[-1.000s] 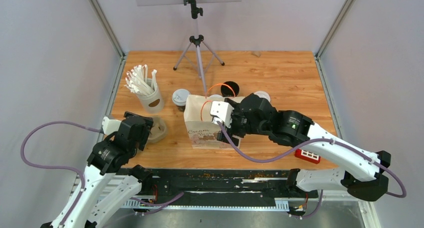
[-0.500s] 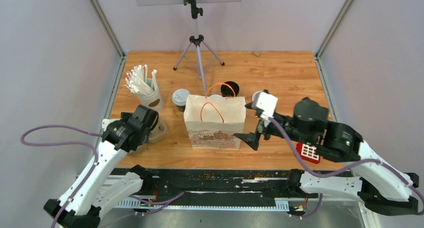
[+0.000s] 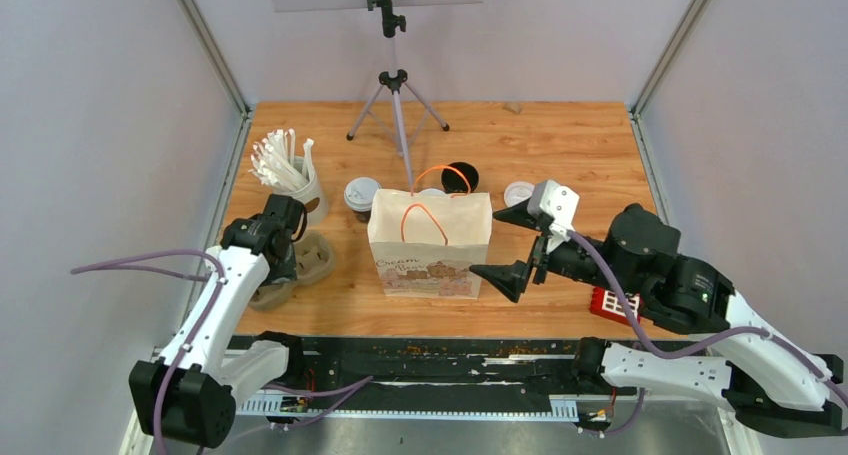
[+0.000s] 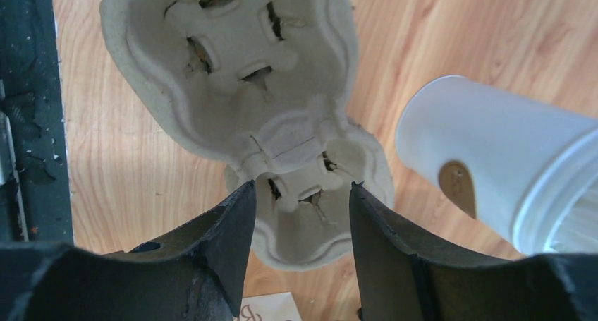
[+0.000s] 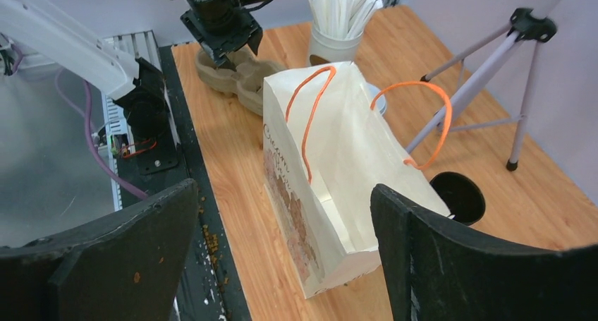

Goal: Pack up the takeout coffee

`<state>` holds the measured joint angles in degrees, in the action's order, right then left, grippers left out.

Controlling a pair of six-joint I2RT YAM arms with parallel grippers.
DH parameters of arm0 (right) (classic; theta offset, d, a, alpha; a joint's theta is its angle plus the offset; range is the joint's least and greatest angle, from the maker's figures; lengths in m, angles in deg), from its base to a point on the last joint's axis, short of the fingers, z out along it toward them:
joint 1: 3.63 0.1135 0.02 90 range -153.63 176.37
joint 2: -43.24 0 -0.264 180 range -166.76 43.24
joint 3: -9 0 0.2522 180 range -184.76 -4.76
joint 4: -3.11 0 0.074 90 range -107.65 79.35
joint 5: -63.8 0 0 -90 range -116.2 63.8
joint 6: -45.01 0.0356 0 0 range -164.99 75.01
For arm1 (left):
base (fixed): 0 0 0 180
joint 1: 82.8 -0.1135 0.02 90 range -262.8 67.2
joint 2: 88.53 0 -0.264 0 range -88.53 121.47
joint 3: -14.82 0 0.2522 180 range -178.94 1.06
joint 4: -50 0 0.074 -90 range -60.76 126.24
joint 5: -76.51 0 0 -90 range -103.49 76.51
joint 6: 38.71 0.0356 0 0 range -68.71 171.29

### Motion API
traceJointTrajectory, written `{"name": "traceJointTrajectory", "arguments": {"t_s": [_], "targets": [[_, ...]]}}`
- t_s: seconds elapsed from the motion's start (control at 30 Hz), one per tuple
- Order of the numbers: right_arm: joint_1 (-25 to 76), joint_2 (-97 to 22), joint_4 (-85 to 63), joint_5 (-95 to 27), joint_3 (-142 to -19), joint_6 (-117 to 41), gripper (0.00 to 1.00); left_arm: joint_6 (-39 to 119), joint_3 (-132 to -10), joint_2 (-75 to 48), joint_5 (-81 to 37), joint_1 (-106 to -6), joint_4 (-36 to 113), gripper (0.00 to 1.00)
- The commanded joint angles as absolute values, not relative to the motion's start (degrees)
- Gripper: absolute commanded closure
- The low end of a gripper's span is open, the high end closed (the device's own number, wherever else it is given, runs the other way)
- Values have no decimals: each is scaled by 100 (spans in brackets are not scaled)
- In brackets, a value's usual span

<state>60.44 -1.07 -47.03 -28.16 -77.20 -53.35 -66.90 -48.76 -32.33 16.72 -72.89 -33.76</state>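
Moved: left gripper (image 3: 283, 237) has come down lower over the tray, and right gripper (image 3: 503, 245) has risen at the bag's right side.
Bag (image 3: 430, 245): paper, standing upright with its orange handles up and its mouth part open, so it looks ready to be loaded from above.
Tray (image 4: 233, 67): brown pulp, flat on the table left of the bag, both pockets empty.
Left gripper now: jaws partly apart either side of the tray's farther pocket, gripping nothing; it seems to be lining up for a pinch on the tray's wall.
Right gripper now: jaws spread wide and empty, facing the bag's right side, likely waiting clear of it.
Coffee: lidded cup (image 3: 361, 194) just behind the bag's left corner; open cup (image 3: 460, 177) behind the bag; loose lid (image 3: 519, 192) behind its right corner. None sits in the tray; the bag's inside is hidden.
Cup of straws (image 3: 290, 185): left of the bag, beyond the tray.
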Motion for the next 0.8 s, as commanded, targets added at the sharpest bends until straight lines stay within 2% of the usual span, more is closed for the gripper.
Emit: {"name": "traceJointTrajectory", "arguments": {"t_s": [0.0,0.1,0.77], "targets": [[6059,-215,-4837,-2980,-8005,-5149,9,-7171,-5111,-3025,1485,-7346,-3544,44],[6061,-124,-4794,-2926,-7904,-5282,9,-7430,-5114,-2950,1454,-7386,-3613,49],[6061,53,-5081,-2739,-7835,-5650,8,-7730,-5207,-2166,1294,-7594,-3574,46]]}}
